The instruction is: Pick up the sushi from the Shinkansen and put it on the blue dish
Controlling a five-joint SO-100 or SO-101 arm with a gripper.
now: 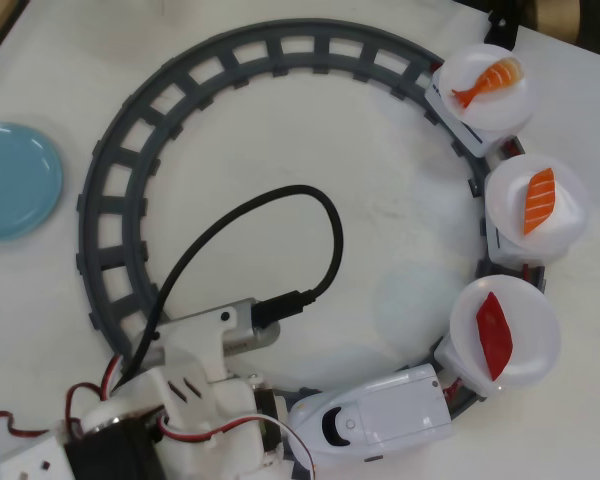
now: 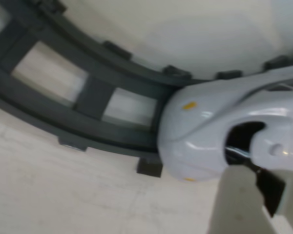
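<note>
The Shinkansen (image 1: pixel 375 420) stands on the grey track at the bottom of the overhead view, nose pointing left. It pulls three cars with white plates. The dark red sushi (image 1: pixel 493 333) lies on the first plate (image 1: pixel 535 345) behind the engine. The blue dish (image 1: pixel 10 180) sits empty at the far left. My gripper (image 1: pixel 277 437) is low at the bottom left, right by the train's nose and far from the sushi; my arm hides its jaws. In the wrist view the train's nose (image 2: pixel 205 131) fills the right side, with two pale fingers (image 2: pixel 237 202) blurred in front.
The grey circular track (image 1: pixel 130 160) rings the table's middle. An orange salmon piece (image 1: pixel 540 200) and an orange shrimp (image 1: pixel 487 82) lie on the two further plates at the right. A black cable (image 1: pixel 280 200) loops from the wrist camera across the ring.
</note>
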